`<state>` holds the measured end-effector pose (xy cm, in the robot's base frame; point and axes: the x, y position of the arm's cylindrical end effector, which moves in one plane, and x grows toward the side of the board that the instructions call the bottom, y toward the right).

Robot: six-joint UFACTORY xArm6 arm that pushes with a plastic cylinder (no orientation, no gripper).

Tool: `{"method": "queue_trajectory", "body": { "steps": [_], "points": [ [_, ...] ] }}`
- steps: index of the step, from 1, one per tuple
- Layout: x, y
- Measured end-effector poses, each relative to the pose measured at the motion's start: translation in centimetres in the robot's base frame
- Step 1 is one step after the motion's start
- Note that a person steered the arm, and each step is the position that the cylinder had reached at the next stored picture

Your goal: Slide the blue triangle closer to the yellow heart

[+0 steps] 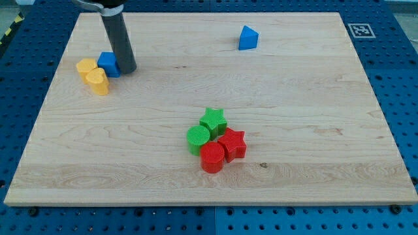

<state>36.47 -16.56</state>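
The blue triangle [248, 38] sits near the view's top, right of centre, alone. Two yellow blocks lie at the view's left: one [85, 67] next to a second blue block [108, 63], and one [98, 81] just below, touching it. I cannot tell for certain which of them is the heart; the lower one looks rounded like one. My tip [127, 69] rests on the board right against the right side of the second blue block, far to the left of the blue triangle.
A cluster sits below centre: a green star [212, 121], a green cylinder [198, 138], a red star [232, 143] and a red cylinder [211, 157], all touching. The wooden board [313, 130] ends on a blue pegboard table.
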Motion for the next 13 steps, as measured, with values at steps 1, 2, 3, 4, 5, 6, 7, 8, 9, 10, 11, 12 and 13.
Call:
{"method": "queue_trajectory", "body": {
  "steps": [1,2,3,4,5,6,7,8,9,10,11,12,13],
  "points": [
    [-1.5,3.5],
    [-1.9,14.8],
    [-1.9,26.8],
    [-3.1,36.5],
    [-6.2,37.0],
    [-8.3,33.2],
    [-8.5,29.5],
    [-8.5,26.6],
    [-8.5,24.8],
    [-8.8,23.5],
    [-8.5,23.3],
    [-7.0,22.9],
    [-6.1,21.2]
  ]
}}
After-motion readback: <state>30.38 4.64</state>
